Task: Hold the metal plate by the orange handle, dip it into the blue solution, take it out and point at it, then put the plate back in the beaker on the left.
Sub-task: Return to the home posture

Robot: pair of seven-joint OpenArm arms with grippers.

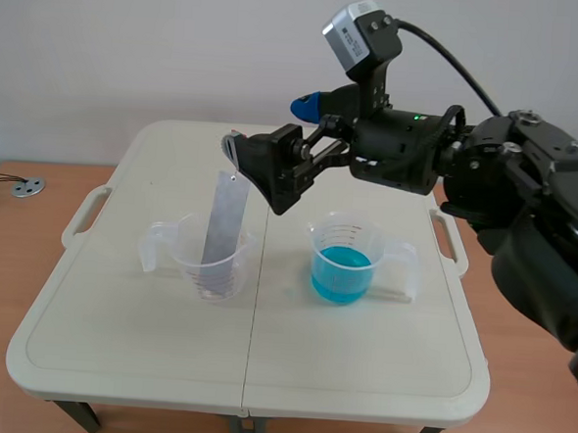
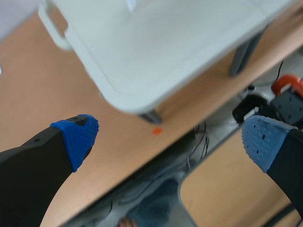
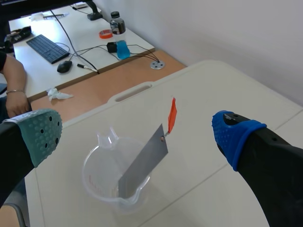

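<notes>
Above the surface (image 1: 358, 378), in the scene view, the open right tool (image 1: 269, 127) hangs beside the top of the metal plate (image 1: 225, 218), which stands in the left beaker (image 1: 212, 266). Left wrist view: the left tool (image 2: 169, 139) is open and empty. Right wrist view: I think the tool should close on the orange handle (image 3: 172, 115) only; the plate's long axis leans steeply, handle uppermost.

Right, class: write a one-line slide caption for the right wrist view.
Open right end effector framing the metal plate, which leans in the clear beaker with its orange handle up.
</notes>
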